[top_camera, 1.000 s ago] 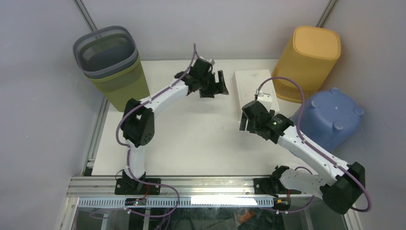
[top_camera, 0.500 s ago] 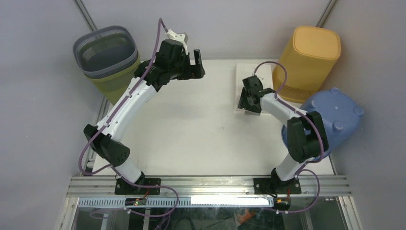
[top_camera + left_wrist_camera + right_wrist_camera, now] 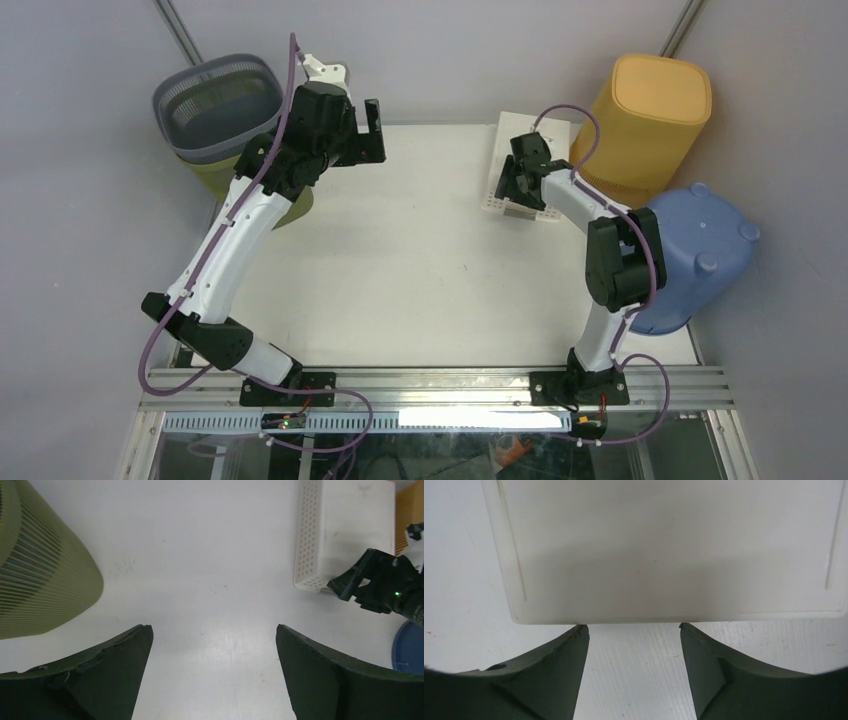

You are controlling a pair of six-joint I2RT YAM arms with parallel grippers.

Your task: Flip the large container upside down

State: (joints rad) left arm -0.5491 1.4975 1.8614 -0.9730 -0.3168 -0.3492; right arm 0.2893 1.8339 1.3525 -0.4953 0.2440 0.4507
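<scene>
The large container (image 3: 222, 112), an olive bin with a grey mesh insert, stands upright at the back left corner, mouth up. Its ribbed olive wall (image 3: 40, 580) fills the left edge of the left wrist view. My left gripper (image 3: 374, 132) hangs high just right of it, wide open (image 3: 214, 630) over bare table, holding nothing. My right gripper (image 3: 515, 190) is open at the near edge of a flat white basket (image 3: 545, 160). In the right wrist view its fingertips (image 3: 633, 626) reach that basket's edge (image 3: 674, 545), with nothing between them.
A yellow bin (image 3: 650, 120) stands upside down at the back right. A blue tub (image 3: 690, 250) lies bottom up at the right edge, beside the right arm. The white basket (image 3: 345, 530) and the right wrist (image 3: 380, 582) show in the left wrist view.
My left arm has swung left and back toward the olive bin, its jaws opening wider. My right arm has reached from mid-table to the white basket's near edge.
</scene>
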